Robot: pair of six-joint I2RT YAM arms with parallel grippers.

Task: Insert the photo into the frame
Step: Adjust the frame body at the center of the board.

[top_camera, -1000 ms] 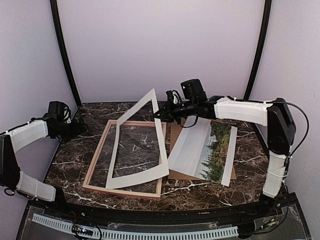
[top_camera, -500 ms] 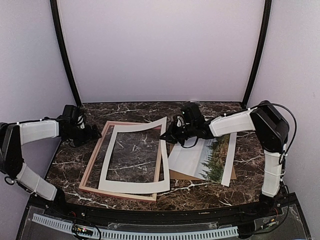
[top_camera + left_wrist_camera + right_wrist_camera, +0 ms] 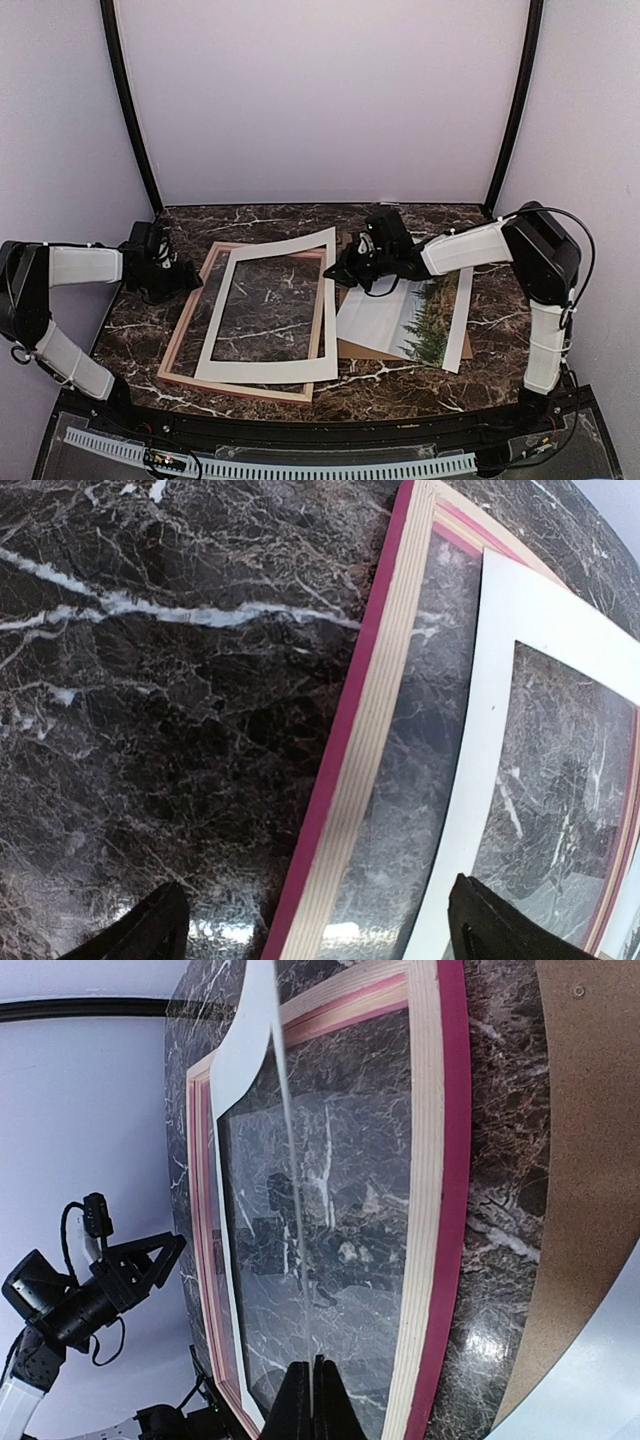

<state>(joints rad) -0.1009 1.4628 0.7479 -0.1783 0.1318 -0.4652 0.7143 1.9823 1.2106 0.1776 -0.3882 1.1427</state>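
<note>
I am watching the near end first: the white mat [image 3: 328, 330] is lying skewed on the frame [image 3: 186, 325], its right strip hanging out past the right rail rather than sitting inside. If it is let go like this, I am expecting it to settle crooked. Just right of it, the photo [image 3: 432, 318] is resting print side up on the brown backing board [image 3: 590, 1160], outside the frame. The right forearm is reaching low across its far end, so any dip there risks dragging or creasing the paper. Farther back, the left gripper [image 3: 190, 276] is hanging with its fingers wide apart, holding nothing, just beside the frame's left rail; drifting inward, it could shove the frame. The right gripper [image 3: 340, 268] is pinching the mat's far right corner. The frame is lying back up, tan wood showing, its long axis running near to far and leaning slightly right. The photo's long axis is running much the same way, trees along its right side.
</note>
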